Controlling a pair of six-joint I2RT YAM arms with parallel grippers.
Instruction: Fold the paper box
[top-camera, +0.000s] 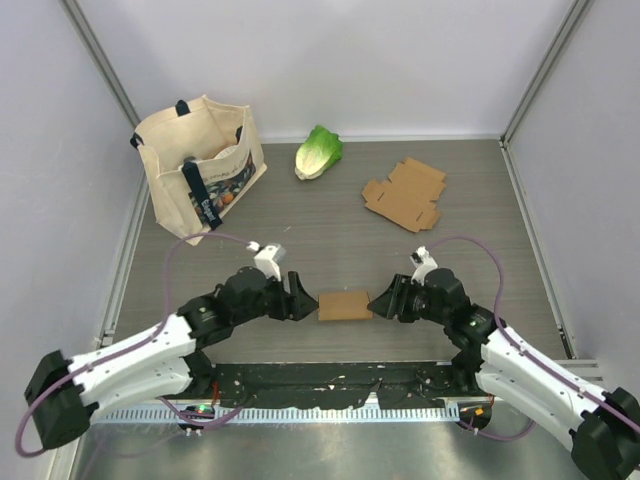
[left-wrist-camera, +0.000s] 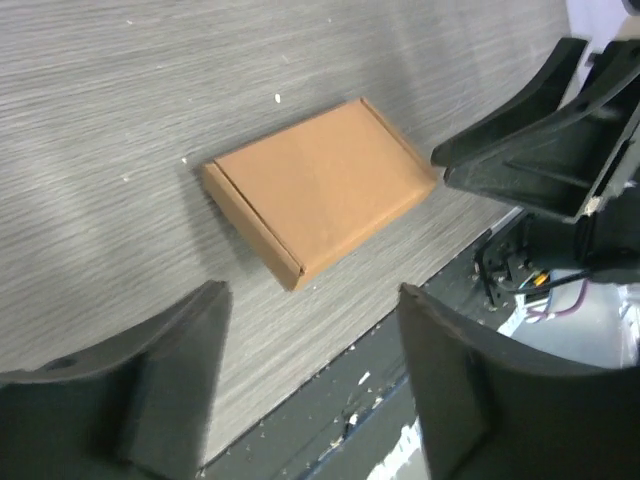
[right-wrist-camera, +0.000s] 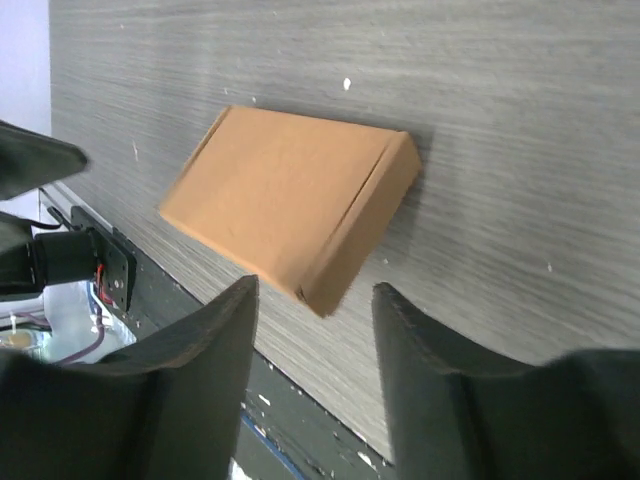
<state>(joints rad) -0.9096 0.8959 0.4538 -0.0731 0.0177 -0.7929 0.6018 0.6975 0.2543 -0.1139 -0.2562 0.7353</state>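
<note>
Box (top-camera: 345, 304) is lying flat on the surface (top-camera: 330, 240), its long axis running straight from left hand (top-camera: 307, 304) to right hand (top-camera: 378, 300), each hovering near one short end, fingers spread, grasping nothing.

Folded box (left-wrist-camera: 320, 190): matt brown cardboard. Table (top-camera: 340, 250): grey wood-grain, matt. Bag (top-camera: 170, 150): cream cloth.

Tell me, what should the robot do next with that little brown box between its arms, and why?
Probably draw both arms back a little. The box lies closed and flat on the table, and the left end effector and right end effector sit open at its two ends, gripping nothing, so it looks finished.
</note>
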